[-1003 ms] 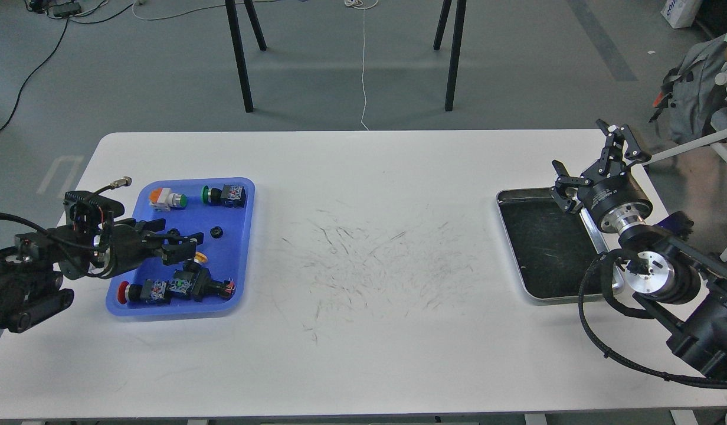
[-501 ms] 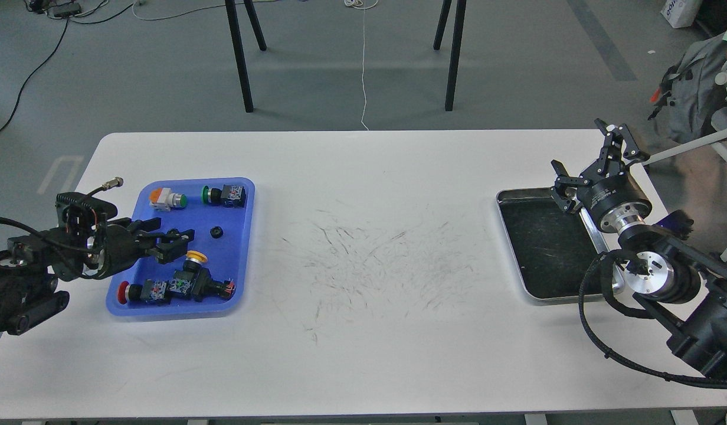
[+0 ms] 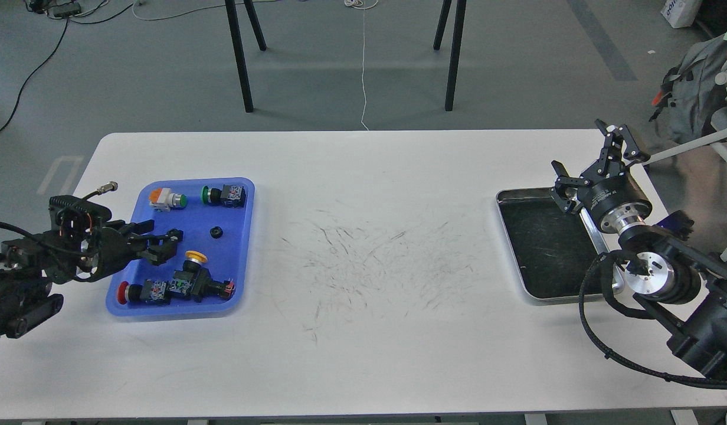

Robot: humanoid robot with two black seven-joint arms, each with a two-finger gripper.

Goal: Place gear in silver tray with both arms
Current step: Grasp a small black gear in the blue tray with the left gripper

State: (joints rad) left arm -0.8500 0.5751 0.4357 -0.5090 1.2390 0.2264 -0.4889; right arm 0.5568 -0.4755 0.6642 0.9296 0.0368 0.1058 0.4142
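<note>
The gear is a small black ring lying in the middle of the blue tray. My left gripper is open and empty over the tray's left half, a short way left of the gear. The silver tray lies at the right of the table, its dark scratched bottom bare. My right gripper is open and empty, raised over the silver tray's far right corner.
The blue tray also holds several push-button switches: an orange and white one, a green one, a yellow-capped one and a red one. The white table is scuffed in the middle. Black stand legs rise behind it.
My left gripper has drawn back to the left across the blue tray, away from the gear, uncovering the yellow-capped switch. The right arm has not moved.
</note>
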